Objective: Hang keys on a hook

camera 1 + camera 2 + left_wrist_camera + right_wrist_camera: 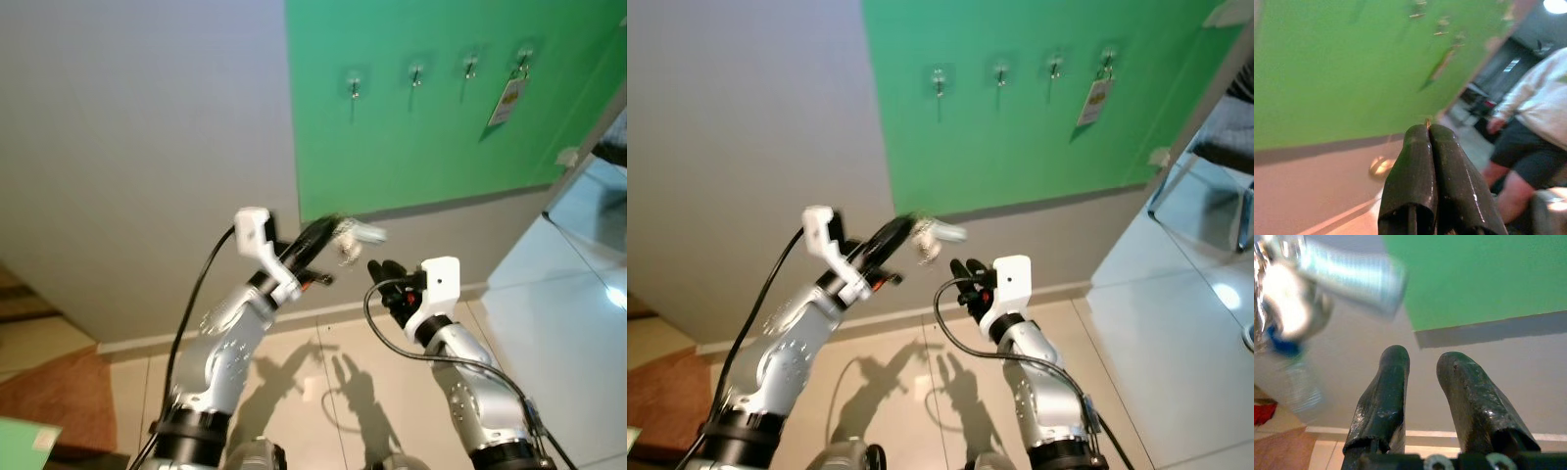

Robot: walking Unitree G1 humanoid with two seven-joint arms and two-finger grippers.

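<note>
Keys (351,240) dangle from your left gripper (328,231), pinched tight well below the green board (431,117) so they swing free. Your right gripper (384,271) waits just beside them, fingers slightly parted and empty. Hooks (355,86) sit high on that board.

Four hooks (415,74) line the wall panel (431,127), a tag (506,101) on the rightmost.

No legible text, brand, number or sign found. A white tag (506,101) hanging from one hook (522,63) on the green wall panel (431,147) carries faint print, too small and blurred to read.
</note>
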